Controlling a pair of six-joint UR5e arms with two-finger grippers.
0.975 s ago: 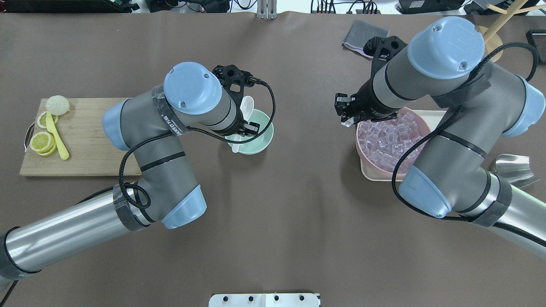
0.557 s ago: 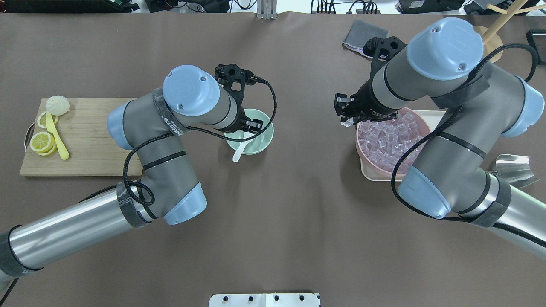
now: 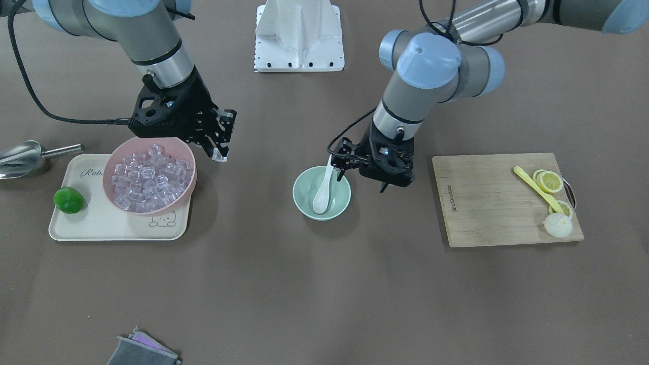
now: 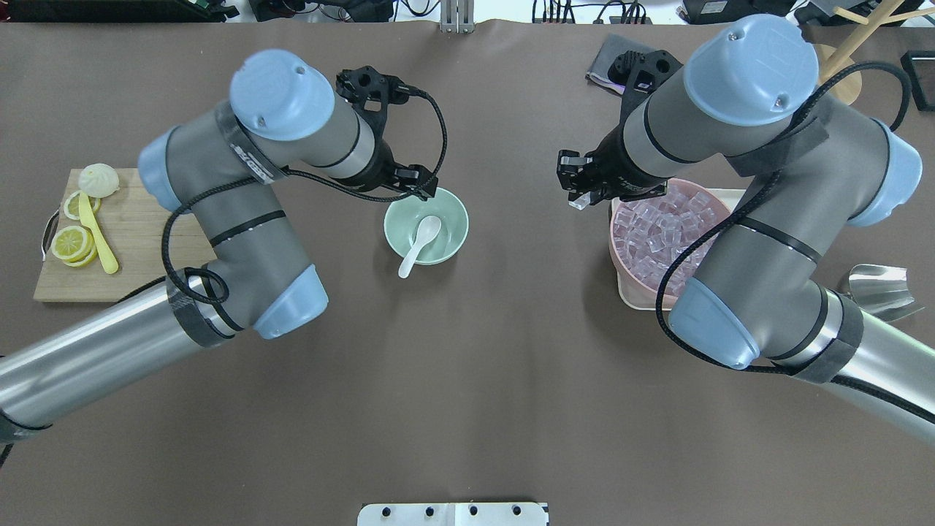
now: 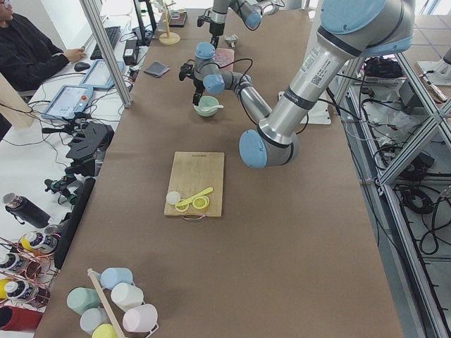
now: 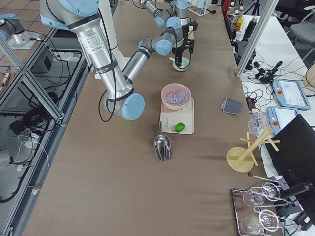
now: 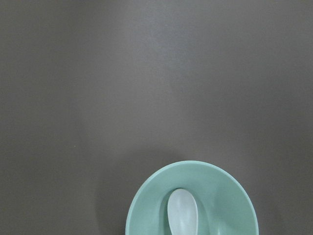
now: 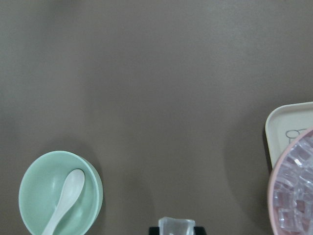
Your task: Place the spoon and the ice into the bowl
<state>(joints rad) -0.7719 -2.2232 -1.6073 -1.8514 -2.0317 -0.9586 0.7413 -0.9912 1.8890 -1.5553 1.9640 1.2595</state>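
— Brown table (image 3: 324, 284), seen from the front: where is the spoon?
— The spoon (image 3: 321, 198) lies with its scoop down in the mint bowl (image 3: 303, 203), its handle leaning on the rim nearest the robot. The left gripper (image 3: 340, 166) hangs by that bowl, jaws apart and empty.
— And the other arm?
— The right gripper (image 3: 218, 151) is clamped on one ice (image 3: 220, 157) cube, in the air just beside the pink bowl (image 3: 112, 198) of cubes, which stands on a cream tray (image 3: 101, 229).
— From overhead?
— The cube hangs over bare table between the two bowls, close to the pink one. The left gripper is at the mint bowl's far rim, apart from the spoon.
— Side views?
— Too small to judge either grip.
— Wrist cameras?
— Left: bowl and scoop at the bottom edge. Right: the cube pinched at the bottom edge, with the mint bowl at lower left.
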